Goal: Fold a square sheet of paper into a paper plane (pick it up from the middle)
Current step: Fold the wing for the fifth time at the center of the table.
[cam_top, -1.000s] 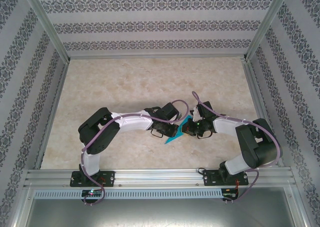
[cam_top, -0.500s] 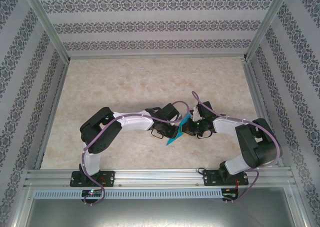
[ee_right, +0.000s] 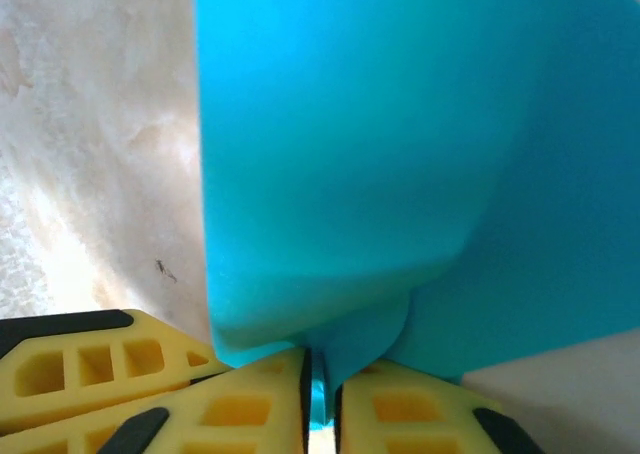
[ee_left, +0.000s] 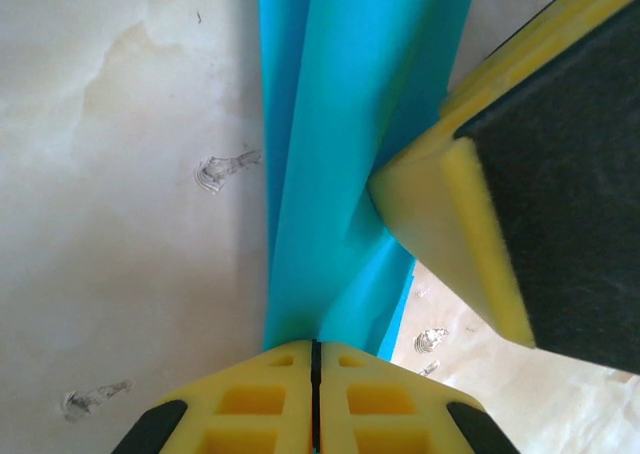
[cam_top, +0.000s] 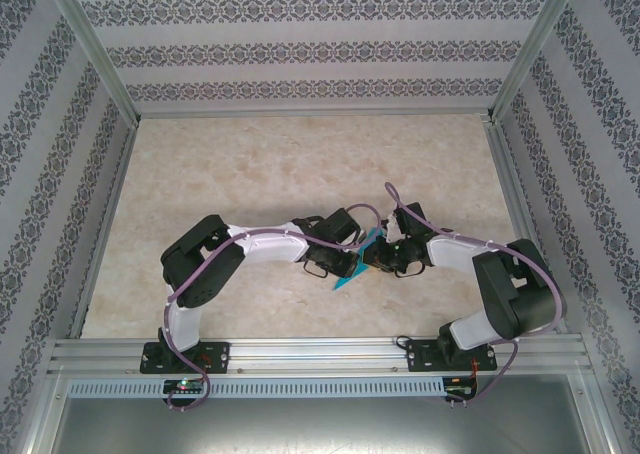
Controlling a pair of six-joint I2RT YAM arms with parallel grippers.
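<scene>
The square sheet of paper, teal-blue and folded into a narrow creased shape, is held just above the table between both arms. My left gripper is shut on its lower edge, jaws pressed to a thin line; from above it sits left of the paper. My right gripper meets the paper from the right. Its jaws stand a narrow slit apart, with a curled fold of paper between them. One right finger presses against the paper in the left wrist view.
The marble-patterned table lies under both arms. Patterned walls with metal posts close it in on three sides. An aluminium rail carries the arm bases at the near edge.
The right gripper's jaws have parted slightly around the paper fold. The left arm edged a little to the right; the paper stays between the grippers.
</scene>
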